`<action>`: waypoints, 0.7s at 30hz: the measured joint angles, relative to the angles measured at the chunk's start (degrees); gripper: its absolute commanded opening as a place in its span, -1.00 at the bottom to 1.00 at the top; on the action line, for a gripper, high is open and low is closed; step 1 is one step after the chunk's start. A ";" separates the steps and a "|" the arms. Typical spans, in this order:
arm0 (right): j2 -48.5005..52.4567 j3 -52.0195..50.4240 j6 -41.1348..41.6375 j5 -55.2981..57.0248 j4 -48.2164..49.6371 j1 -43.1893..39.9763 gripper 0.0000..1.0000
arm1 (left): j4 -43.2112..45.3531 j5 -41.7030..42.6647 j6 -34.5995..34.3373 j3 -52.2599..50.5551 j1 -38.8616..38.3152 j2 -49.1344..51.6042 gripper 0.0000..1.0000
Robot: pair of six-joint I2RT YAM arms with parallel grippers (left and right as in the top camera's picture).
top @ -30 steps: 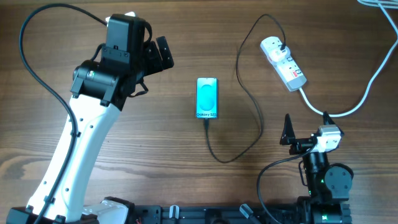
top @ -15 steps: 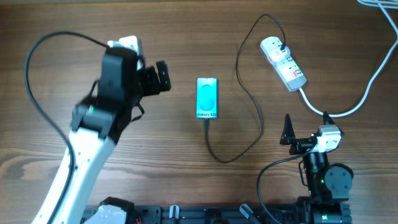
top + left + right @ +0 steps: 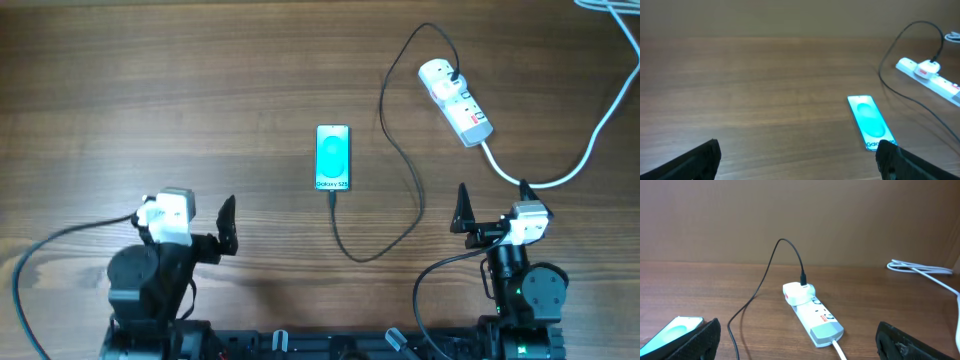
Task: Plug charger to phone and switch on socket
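Note:
The phone (image 3: 333,157) lies flat mid-table, cyan screen lit; it also shows in the left wrist view (image 3: 869,121) and the right wrist view (image 3: 670,330). The black charger cable (image 3: 415,205) loops from the phone's near end, where its tip (image 3: 333,197) touches, up to a white adapter in the socket (image 3: 457,102). The socket also shows in the wrist views (image 3: 815,315) (image 3: 932,77). My left gripper (image 3: 195,222) (image 3: 800,165) is open and empty at the front left. My right gripper (image 3: 492,203) (image 3: 800,345) is open and empty at the front right.
The socket's thick white lead (image 3: 570,175) curves off to the far right edge, with more of it coiled there (image 3: 920,269). The arm bases and their black cables sit along the front edge.
My left arm has drawn back from reaching high over the table's left side down to the front left edge. The phone, cable, socket and right arm have not moved.

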 measured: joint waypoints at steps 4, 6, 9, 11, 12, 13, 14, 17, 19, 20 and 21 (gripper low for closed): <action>0.00 0.00 0.00 0.00 0.00 0.00 1.00 | 2.16 0.15 0.50 -4.79 0.90 -7.74 1.00; -0.02 0.00 0.00 0.00 0.00 0.00 0.99 | 5.09 0.15 0.52 -8.11 0.94 -10.86 1.00; -0.02 0.00 0.00 0.00 -0.02 0.00 0.99 | 11.87 0.22 0.52 -14.10 0.94 -15.21 1.00; -0.02 0.00 0.00 0.00 0.00 0.00 0.99 | 16.74 0.37 0.52 -16.90 0.94 -16.20 1.00; -0.02 0.00 0.00 0.00 0.00 0.00 1.00 | 19.41 0.39 0.52 -17.88 0.94 -16.35 1.00; -0.02 0.00 0.00 0.00 0.00 0.00 1.00 | 22.53 0.39 0.52 -18.91 1.07 -16.50 1.00; -0.02 0.00 0.00 0.00 -0.02 0.00 0.99 | 24.09 0.39 0.52 -19.54 1.38 -16.61 1.00; -0.02 0.00 0.00 0.00 0.00 0.00 0.99 | 27.63 0.37 0.26 -20.65 1.86 -16.61 1.00; -0.02 0.00 0.00 0.02 0.00 0.00 0.99 | 29.70 0.00 -1.42 -21.57 1.92 -16.63 1.00; -0.02 0.00 0.02 0.00 0.00 0.00 0.99 | 31.10 -0.39 -2.80 -22.49 2.14 -16.65 1.00; -0.02 0.00 0.00 0.00 0.00 0.00 0.99 | 33.51 -0.70 -4.28 -23.87 2.54 -16.68 1.00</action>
